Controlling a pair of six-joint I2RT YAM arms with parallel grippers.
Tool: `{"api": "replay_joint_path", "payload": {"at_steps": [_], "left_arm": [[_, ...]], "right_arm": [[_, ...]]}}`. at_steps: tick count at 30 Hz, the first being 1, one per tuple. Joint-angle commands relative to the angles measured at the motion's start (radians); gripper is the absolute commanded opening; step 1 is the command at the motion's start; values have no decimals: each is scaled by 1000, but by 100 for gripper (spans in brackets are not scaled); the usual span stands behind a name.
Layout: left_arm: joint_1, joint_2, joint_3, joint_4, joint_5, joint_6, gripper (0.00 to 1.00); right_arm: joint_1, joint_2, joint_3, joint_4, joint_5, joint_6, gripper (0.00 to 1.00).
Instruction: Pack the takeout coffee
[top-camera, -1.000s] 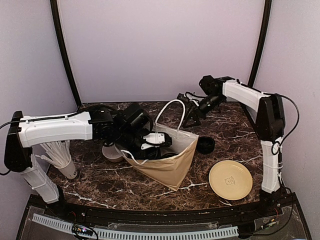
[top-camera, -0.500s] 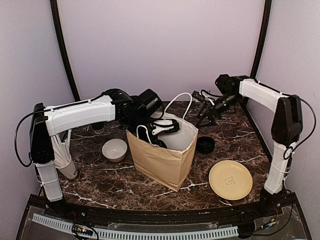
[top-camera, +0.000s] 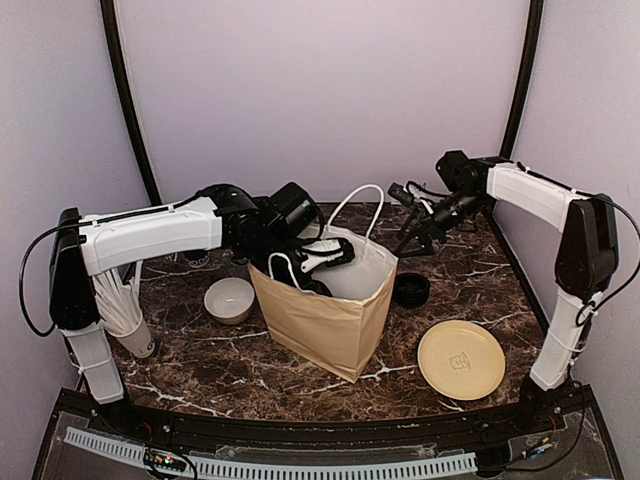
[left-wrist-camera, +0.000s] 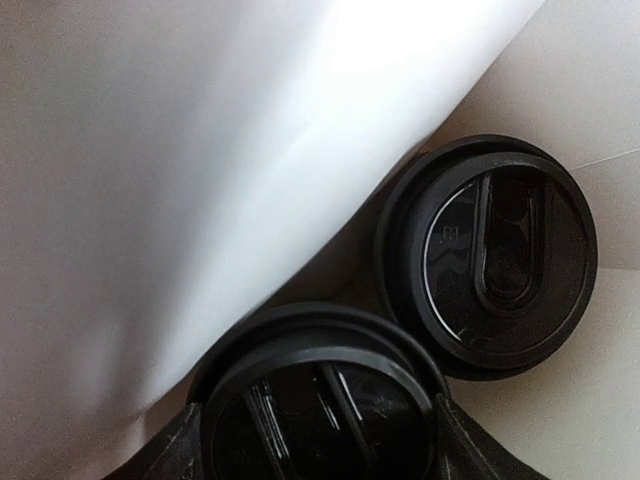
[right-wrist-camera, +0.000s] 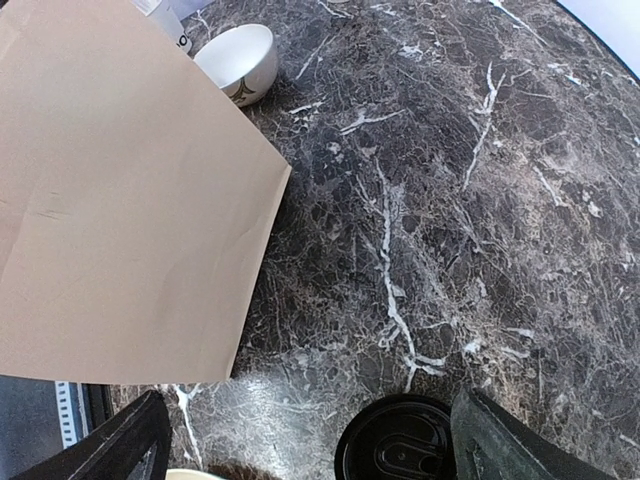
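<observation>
Left claw (left-wrist-camera: 318, 458) inside paper bag (top-camera: 330, 320), clamped on a lidded cup (left-wrist-camera: 320, 400) (second lidded cup (left-wrist-camera: 487, 268) just beside it). Right claw (right-wrist-camera: 310, 440) wide open, empty, above tabletop (right-wrist-camera: 480, 200).

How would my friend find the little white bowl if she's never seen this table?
Look for the brown paper bag in the middle of the dark marble table. The bowl sits just beside it, on the left arm's side. It's low, round and white, unlike the tall cup of white sticks farther left or the flat yellow plate.
</observation>
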Motion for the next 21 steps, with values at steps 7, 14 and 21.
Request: {"api": "replay_joint_path", "payload": {"at_steps": [7, 14, 21], "left_arm": [[-27, 102, -11, -234, -152, -79, 39], [-27, 18, 8, -220, -43, -123, 67], [-27, -56, 34, -192, -7, -145, 86]], "right_arm": [[3, -48, -14, 36, 21, 33, 99], [3, -14, 42, -20, -12, 9, 99], [3, 4, 77, -41, -11, 6, 99]]}}
